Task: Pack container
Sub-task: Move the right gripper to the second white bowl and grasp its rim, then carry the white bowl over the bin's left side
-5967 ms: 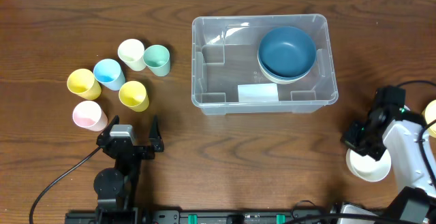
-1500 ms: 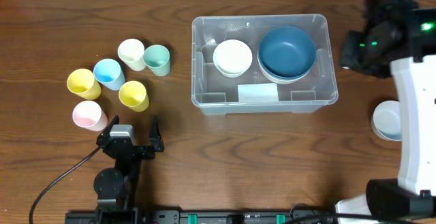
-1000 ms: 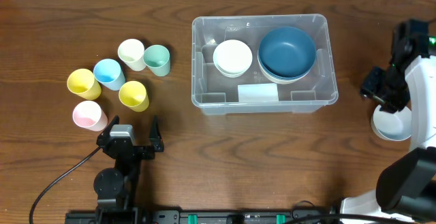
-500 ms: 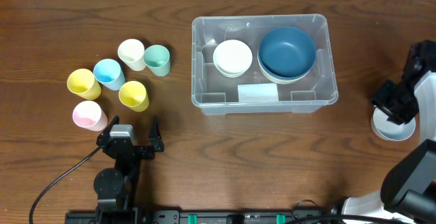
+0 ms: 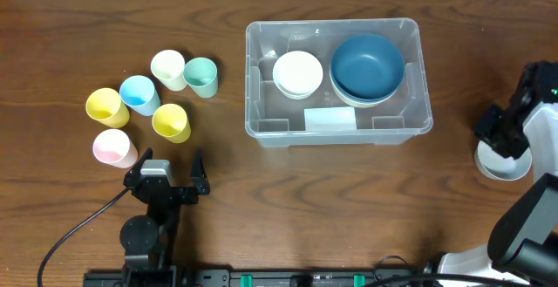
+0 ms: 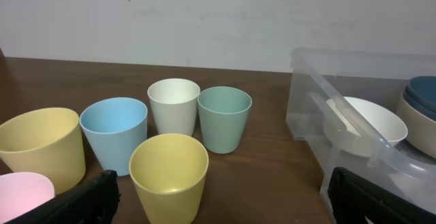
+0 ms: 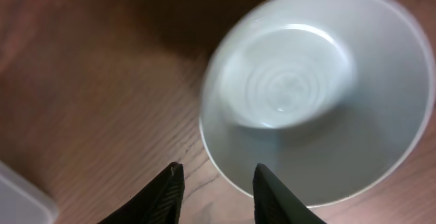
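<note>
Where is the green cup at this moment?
In the overhead view, the green cup stands upright on the left side, between the cream cup and the container, apart from the container.

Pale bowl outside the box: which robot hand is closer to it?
Right. The right gripper is directly above the rim of the pale bowl; the left gripper is far off, past the container.

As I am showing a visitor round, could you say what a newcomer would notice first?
The clear container in the middle of the table draws the eye first, with a dark blue bowl and a smaller white bowl inside. Left of it stands a cluster of pastel cups, and at the right edge the right end effector is poised, fingers apart, at the rim of a pale bowl.
</note>
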Available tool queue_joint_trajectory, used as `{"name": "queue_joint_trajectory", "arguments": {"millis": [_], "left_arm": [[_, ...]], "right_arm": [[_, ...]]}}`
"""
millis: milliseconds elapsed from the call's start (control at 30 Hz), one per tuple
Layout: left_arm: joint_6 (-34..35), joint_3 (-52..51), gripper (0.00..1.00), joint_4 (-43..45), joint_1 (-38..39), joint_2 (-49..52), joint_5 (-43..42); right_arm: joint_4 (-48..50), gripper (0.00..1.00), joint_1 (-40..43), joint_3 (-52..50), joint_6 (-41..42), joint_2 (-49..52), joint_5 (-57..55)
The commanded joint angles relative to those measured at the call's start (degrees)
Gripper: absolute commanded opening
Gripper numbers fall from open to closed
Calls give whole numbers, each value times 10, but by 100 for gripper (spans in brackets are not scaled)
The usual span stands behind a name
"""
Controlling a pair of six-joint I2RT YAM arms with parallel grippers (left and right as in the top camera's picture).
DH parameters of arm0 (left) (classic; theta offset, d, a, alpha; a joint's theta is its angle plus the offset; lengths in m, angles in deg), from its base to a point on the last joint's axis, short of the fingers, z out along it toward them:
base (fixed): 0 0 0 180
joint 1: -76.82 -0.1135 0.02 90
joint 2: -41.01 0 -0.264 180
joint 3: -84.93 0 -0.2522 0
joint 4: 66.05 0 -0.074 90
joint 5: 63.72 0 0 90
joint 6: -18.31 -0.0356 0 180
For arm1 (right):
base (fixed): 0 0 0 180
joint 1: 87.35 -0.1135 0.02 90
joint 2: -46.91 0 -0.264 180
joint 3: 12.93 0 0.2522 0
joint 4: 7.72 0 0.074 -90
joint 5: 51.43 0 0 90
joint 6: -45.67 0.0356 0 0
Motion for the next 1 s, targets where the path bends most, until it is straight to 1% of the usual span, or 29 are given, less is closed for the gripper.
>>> {"name": "queue_joint_trajectory", "arguments": {"millis": [0, 67, 233, 567, 633, 700, 767, 800, 967], "left_arm": [[-3, -10, 98, -19, -3, -3, -8], [-3, -10, 98, -19, -3, -3, -8], [-3, -10, 98, -19, -3, -3, -8], [-3, -10, 98, -19, -3, -3, -8], [-3, -10, 98, -19, -3, -3, -8], [-3, -10, 98, -19, -3, -3, -8], [-4, -10, 98, -19, -3, -3, -8], [-3, -10, 98, -19, -3, -3, -8], [-3, -10, 98, -19, -3, -3, -8]], "right_arm": [[13, 34, 2, -23, 8, -1, -1], [24, 33, 2, -36, 9, -1, -1], [40, 26, 2, -58, 19, -1, -1], [65, 24, 2, -83, 21, -1, -7], [79, 21, 2, -96, 21, -1, -7], [90, 16, 2, -109, 24, -1, -7], [100, 8, 2, -122, 25, -1, -7], [103, 2, 2, -127, 26, -1, -7], [100, 1, 3, -116, 26, -2, -7]]}}
